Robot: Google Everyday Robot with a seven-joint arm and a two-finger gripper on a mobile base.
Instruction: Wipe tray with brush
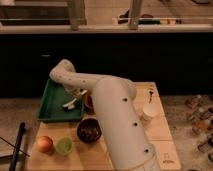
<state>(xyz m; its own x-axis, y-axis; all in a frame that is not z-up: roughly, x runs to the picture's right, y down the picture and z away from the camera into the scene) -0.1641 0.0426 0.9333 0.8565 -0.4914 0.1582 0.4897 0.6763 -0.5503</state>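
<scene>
The dark green tray (pixel 52 111) lies at the back left of the light wooden board (pixel 160 131). The small pale brush (pixel 69 104) rests slanted on the tray floor near its right side. My gripper (pixel 76 95) reaches down from the white arm (pixel 117 115) over the tray's right part. It is shut on the upper end of the brush, whose head touches the tray. The arm hides the tray's far right corner.
A dark bowl (pixel 90 131) stands in front of the tray, with an orange fruit (pixel 45 144) and a green cup (pixel 63 145) to its left. A reddish bowl (pixel 88 101) sits by the tray's right rim. A white cup (pixel 149 111) stands right. A long black stick (pixel 17 145) lies at the left.
</scene>
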